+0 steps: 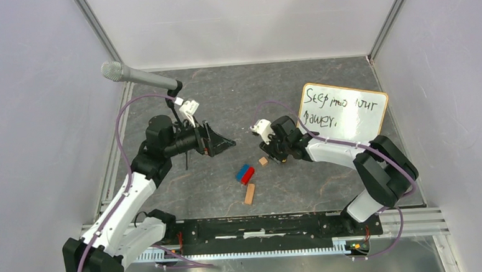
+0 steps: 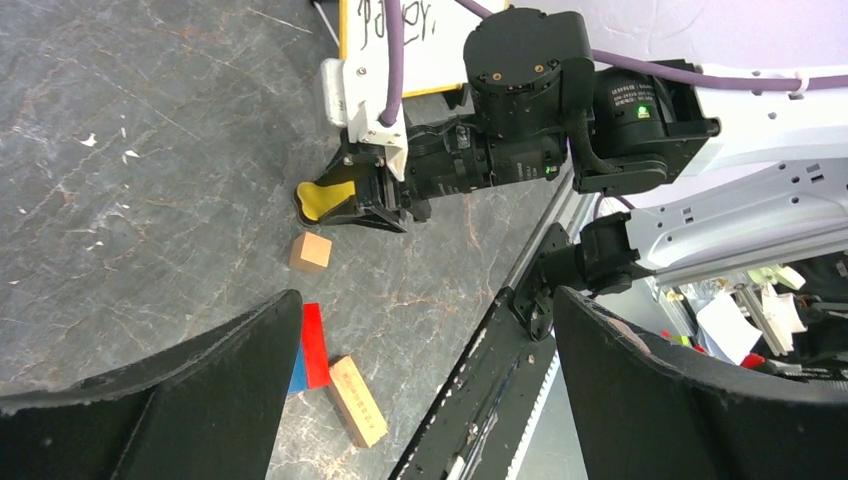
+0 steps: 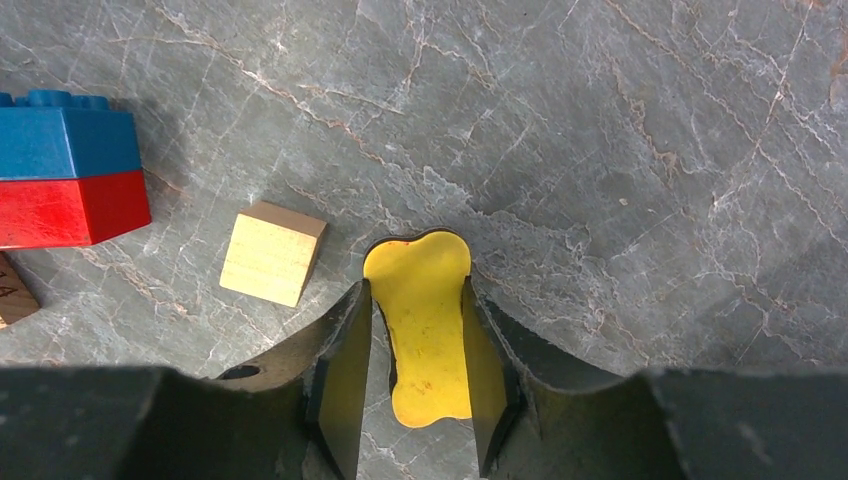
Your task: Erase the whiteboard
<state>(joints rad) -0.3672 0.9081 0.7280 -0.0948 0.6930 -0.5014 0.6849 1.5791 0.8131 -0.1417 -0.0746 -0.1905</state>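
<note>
Yellow bone-shaped piece (image 3: 425,340) between the right tool's closing fingers
On the grey bench (image 1: 223,87) the piece is not yet gripped at its sides, a wooden cube (image 3: 272,252) just beside it — the left tool (image 2: 425,300) is held wide open above. The whiteboard (image 1: 343,112), marked with black writing, is seen at the far right.

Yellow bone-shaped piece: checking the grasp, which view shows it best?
Right wrist: the yellow piece shows nearly whole between the right end effector's fingers. Left wrist shows only one end; top external hides it.
</note>
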